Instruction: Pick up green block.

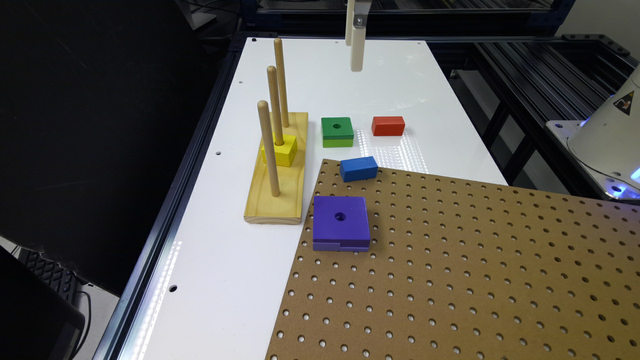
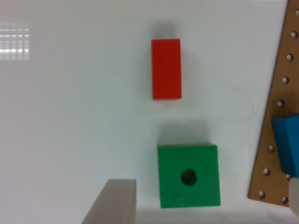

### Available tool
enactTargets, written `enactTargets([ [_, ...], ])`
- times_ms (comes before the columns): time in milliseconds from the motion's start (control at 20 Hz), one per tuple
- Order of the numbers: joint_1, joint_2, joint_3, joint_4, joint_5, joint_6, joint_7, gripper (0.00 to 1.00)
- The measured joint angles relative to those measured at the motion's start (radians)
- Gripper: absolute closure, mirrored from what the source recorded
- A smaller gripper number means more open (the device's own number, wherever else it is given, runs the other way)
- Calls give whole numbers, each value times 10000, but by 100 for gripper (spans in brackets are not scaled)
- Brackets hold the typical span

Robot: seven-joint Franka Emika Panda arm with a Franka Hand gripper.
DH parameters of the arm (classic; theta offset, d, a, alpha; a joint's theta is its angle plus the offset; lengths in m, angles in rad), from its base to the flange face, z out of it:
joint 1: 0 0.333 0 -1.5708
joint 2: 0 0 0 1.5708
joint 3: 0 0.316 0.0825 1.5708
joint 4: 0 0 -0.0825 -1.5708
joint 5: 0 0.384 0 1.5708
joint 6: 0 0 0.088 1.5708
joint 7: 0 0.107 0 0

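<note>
white table (image 1: pixel 350 90) | green block (image 1: pixel 337 131) flat, hole up | jaws (image 1: pixel 356 55) spread wide, empty

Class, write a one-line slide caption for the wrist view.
Green block with centre hole lies beside a red block on the white table.

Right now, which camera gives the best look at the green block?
The wrist view: the green block appears large, seen from straight above, its centre hole clear. The exterior view shows it smaller, at an angle, but reveals its lighter lower layer and its place between the peg stand and red block.
</note>
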Motion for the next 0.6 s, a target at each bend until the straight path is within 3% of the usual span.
enactTargets([
  [150,0,34,0,-219,0,282,1,0],
  [400,0,72,0,-244,0,320,2,0],
  [500,0,250,0,-338,0,554,2,0],
  [600,-2,603,0,-457,0,1053,2,0],
])
